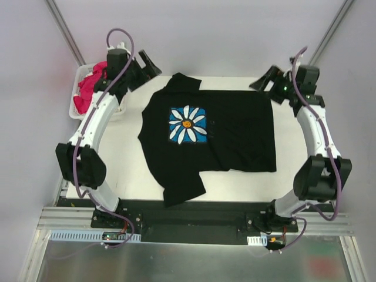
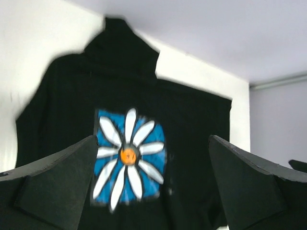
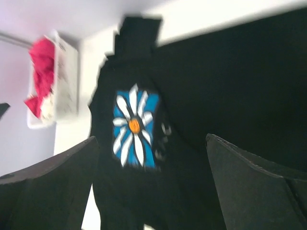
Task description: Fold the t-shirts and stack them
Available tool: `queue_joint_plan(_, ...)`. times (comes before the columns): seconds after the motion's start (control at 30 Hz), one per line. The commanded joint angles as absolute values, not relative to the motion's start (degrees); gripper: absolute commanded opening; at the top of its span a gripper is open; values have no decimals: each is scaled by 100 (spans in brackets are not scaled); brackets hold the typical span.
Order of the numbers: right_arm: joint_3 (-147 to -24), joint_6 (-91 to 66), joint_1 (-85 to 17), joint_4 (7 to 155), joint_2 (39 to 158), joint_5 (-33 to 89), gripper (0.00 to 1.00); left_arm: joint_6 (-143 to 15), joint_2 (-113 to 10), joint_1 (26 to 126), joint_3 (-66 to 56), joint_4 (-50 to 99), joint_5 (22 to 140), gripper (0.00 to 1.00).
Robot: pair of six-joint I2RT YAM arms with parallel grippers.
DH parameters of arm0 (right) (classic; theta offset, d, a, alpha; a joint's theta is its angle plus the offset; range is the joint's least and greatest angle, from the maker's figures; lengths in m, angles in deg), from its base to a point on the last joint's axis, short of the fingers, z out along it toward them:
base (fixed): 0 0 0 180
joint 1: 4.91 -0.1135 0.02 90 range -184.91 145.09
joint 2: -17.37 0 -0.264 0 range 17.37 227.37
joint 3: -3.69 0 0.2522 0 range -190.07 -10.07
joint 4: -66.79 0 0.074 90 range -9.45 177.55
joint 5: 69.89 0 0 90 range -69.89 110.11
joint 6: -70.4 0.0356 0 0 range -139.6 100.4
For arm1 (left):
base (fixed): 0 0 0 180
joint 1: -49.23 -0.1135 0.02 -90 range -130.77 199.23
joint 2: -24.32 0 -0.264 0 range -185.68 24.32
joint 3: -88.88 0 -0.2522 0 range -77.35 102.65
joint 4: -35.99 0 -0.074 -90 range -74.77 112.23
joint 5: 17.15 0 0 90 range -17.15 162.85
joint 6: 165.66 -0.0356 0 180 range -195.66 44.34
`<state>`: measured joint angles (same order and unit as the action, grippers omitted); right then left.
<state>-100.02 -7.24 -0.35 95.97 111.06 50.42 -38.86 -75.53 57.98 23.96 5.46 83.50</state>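
Note:
A black t-shirt (image 1: 235, 132) with a white daisy on a blue square (image 1: 188, 124) lies spread flat on the white table, collar to the left, one sleeve pointing to the far edge and one to the near edge. It shows in the left wrist view (image 2: 192, 124) and the right wrist view (image 3: 225, 86). A magenta-pink t-shirt (image 1: 89, 88) sits bunched in the basket at the far left. My left gripper (image 1: 148, 66) is open and empty, raised beyond the shirt's far left corner. My right gripper (image 1: 265, 81) is open and empty, raised beyond the far right corner.
A white plastic basket (image 1: 79, 76) stands at the table's far left corner, also in the right wrist view (image 3: 67, 81). Bare white table (image 1: 123, 170) lies left of the shirt. A black rail (image 1: 194, 211) with the arm bases runs along the near edge.

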Motion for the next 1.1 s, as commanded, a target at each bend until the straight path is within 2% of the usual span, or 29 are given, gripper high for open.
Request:
queue_joint_plan(0.0, -8392, -1108, -175, 10191, 10616, 4815, 96, -3840, -7070, 6161, 995, 263, 8313, 97)
queue_joint_plan(0.3, -6414, -632, -342, 9707, 9666, 4965, 96, -3068, -6445, 7023, -719, 88, 8567, 94)
queue_joint_plan(0.47, -6088, -615, -254, 9919, 9674, 4132, 96, -2751, -6129, 7673, -1625, 61, 8226, 93)
queue_joint_plan(0.6, -5991, -641, -131, 9962, 9911, 3823, 96, -2101, -6137, 7805, -2574, 52, 8155, 91)
queue_joint_plan(0.9, -5710, -1045, 264, 9989, 10298, 3629, 96, -2064, -6119, 7973, -3130, 167, 7470, 91)
queue_joint_plan(1.07, -5683, -1134, 353, 10041, 10526, 3339, 96, -1950, -6234, 7973, -3357, 132, 7539, 91)
